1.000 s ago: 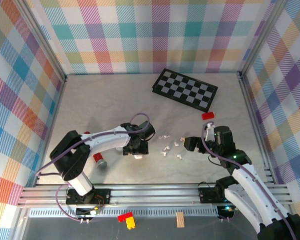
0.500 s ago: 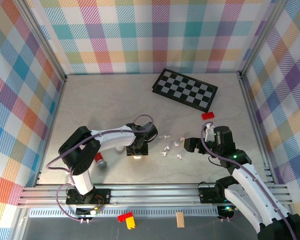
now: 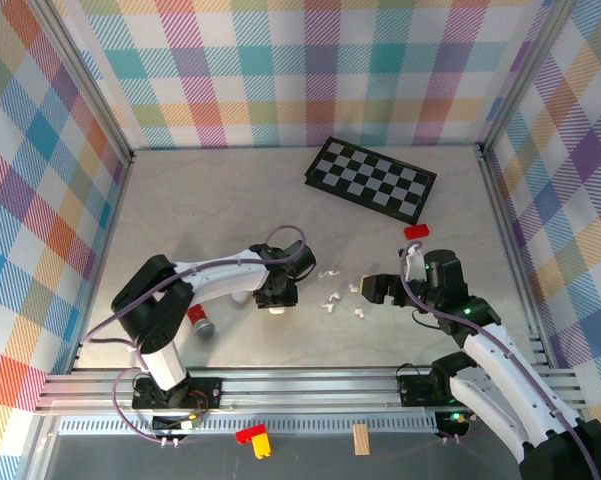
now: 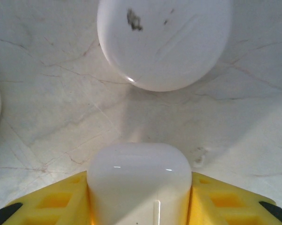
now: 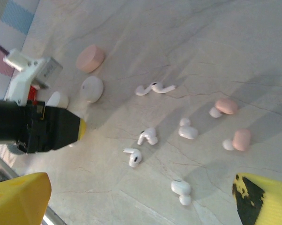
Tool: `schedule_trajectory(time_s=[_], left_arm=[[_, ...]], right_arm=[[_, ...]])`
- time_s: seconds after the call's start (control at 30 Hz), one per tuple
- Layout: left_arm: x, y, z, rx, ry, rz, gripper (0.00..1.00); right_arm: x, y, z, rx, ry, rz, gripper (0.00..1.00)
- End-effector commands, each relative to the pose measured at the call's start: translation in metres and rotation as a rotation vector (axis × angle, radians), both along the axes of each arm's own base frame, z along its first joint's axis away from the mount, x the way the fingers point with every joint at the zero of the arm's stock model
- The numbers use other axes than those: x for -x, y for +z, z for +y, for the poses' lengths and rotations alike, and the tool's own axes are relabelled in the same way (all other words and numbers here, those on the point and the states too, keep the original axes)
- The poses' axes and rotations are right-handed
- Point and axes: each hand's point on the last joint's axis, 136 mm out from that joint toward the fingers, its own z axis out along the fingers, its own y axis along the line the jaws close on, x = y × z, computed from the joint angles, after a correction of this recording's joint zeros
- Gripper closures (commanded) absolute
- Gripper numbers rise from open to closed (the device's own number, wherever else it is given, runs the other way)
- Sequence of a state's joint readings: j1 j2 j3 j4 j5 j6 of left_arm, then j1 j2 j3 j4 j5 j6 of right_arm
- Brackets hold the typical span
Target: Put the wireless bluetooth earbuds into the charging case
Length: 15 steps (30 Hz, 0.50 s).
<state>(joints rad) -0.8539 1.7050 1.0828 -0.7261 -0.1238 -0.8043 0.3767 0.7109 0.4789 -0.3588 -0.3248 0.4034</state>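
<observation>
At the near rail lie a red and yellow brick (image 3: 253,437) and a small wooden block (image 3: 360,438); beyond them, on the pale table (image 3: 210,210), the left claw (image 3: 277,298) is closed on a white charging case (image 4: 138,176) — its yellow fingers press the two sides and the rounded end sticks out ahead of them; just past it sits a second white case (image 4: 164,42), apart from the held one, with a few dark marks on its top; a round pink case (image 5: 90,58) lies near the white ones, on the left claw's side. The right claw (image 5: 141,187) hangs wide open with nothing in it, facing the left claw across the table; between the two claws the earbuds (image 5: 148,136) lie scattered loose on the table — two of them pale pink (image 5: 225,106), the rest white, some with short stems. Farther back a small red block (image 3: 416,231) lies just behind the right claw; a checkerboard (image 3: 370,178) lies at a slant near the back wall.
</observation>
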Motion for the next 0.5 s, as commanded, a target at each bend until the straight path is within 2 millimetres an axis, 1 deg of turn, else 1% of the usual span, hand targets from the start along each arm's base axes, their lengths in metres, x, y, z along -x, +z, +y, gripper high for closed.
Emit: schedule_trajectory(time_s=[0.0,0.13,0.2,0.3,0.37,0.47], left_arm=[[-0.024,0.058,-0.013,0.145,0.064,-0.143,0.56],[-0.039,0.095,-0.011,0.261,0.137,-0.23,0.56],[-0.049,0.113,-0.008,0.323,0.194,-0.27,0.55],[-0.065,0.138,-0.009,0.469,0.278,-0.319,0.55],[-0.075,0.153,-0.01,0.54,0.32,-0.346,0.55],[-0.084,0.175,-0.017,0.622,0.333,-0.374,0.55]], right_arm=[[-0.006,0.024,0.021,-0.046,0.068,-0.124,0.01],[-0.01,0.039,0.05,-0.122,0.125,-0.196,0.01],[-0.016,0.054,0.067,-0.208,0.16,-0.24,0.01],[-0.022,0.072,0.09,-0.23,0.223,-0.296,0.01],[-0.026,0.081,0.102,-0.244,0.261,-0.328,0.01],[-0.032,0.092,0.114,-0.265,0.289,-0.36,0.05]])
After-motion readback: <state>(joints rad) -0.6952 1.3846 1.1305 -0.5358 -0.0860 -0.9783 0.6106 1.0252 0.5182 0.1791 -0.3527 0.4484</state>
